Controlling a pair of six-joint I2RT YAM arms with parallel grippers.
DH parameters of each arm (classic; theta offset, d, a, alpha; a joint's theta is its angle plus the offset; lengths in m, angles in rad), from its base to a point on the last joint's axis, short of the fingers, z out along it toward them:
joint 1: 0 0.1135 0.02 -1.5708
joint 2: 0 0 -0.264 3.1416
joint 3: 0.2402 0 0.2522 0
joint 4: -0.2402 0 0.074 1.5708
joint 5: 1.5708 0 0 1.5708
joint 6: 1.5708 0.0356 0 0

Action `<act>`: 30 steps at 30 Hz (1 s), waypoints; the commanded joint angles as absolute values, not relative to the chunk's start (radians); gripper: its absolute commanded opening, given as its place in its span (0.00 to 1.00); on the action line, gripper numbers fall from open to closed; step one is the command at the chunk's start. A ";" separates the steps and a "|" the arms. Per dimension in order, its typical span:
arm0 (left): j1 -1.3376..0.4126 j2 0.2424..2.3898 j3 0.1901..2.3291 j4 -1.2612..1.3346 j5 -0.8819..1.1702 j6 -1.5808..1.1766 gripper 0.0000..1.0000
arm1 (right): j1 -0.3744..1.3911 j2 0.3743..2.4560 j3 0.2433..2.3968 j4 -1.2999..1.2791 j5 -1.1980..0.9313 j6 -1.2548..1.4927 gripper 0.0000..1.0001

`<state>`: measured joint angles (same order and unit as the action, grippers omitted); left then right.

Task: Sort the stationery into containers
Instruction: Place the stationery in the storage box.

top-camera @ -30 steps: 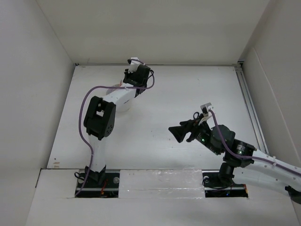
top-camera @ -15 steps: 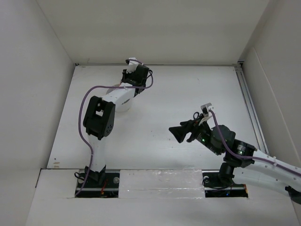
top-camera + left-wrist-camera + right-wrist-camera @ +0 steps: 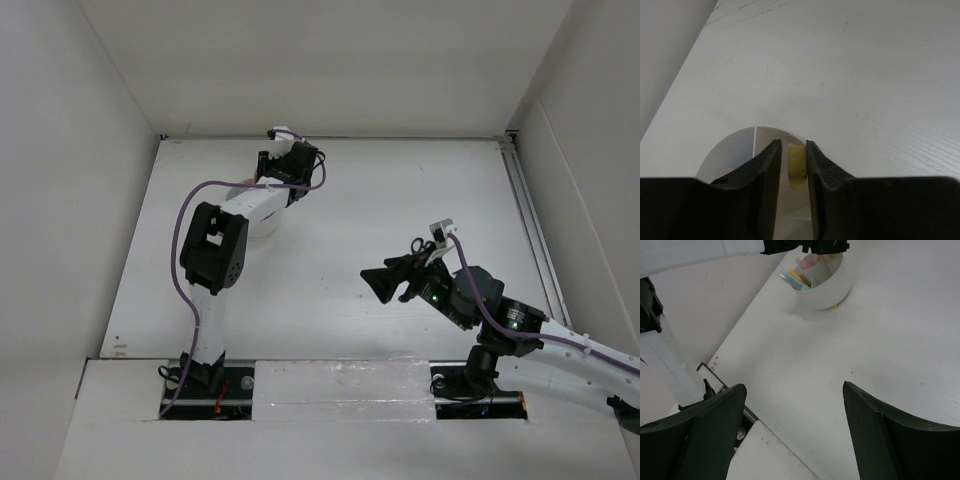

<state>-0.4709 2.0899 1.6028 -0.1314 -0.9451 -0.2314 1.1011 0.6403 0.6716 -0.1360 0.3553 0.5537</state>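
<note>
A small tan eraser sits between the fingers of my left gripper, over the white divided cup. It lies against the right finger, and a thin gap shows beside the left one. The jaws stand only slightly apart. From above, my left gripper hangs over the cup at the back left. The right wrist view shows the cup holding a pink pen and a green and an orange highlighter. My right gripper stands wide open and empty, above bare table.
A tiny orange speck lies on the table at the cup's foot. White walls close the table at the back and both sides. A metal rail runs along the right edge. The left arm's purple cable loops beside the cup.
The left jaws have parted a little around the eraser. The left wrist has edged slightly left over the cup. The right arm has not moved.
</note>
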 commanded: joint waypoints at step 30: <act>-0.499 1.835 1.815 -0.246 -0.617 -0.245 1.00 | 0.915 1.000 0.788 -0.340 0.516 0.784 1.00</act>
<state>-0.4919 1.9362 1.7420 -0.1940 -0.7082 -0.2306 0.9920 0.9550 0.7071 -0.2504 0.4725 0.7017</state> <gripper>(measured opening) 0.997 0.992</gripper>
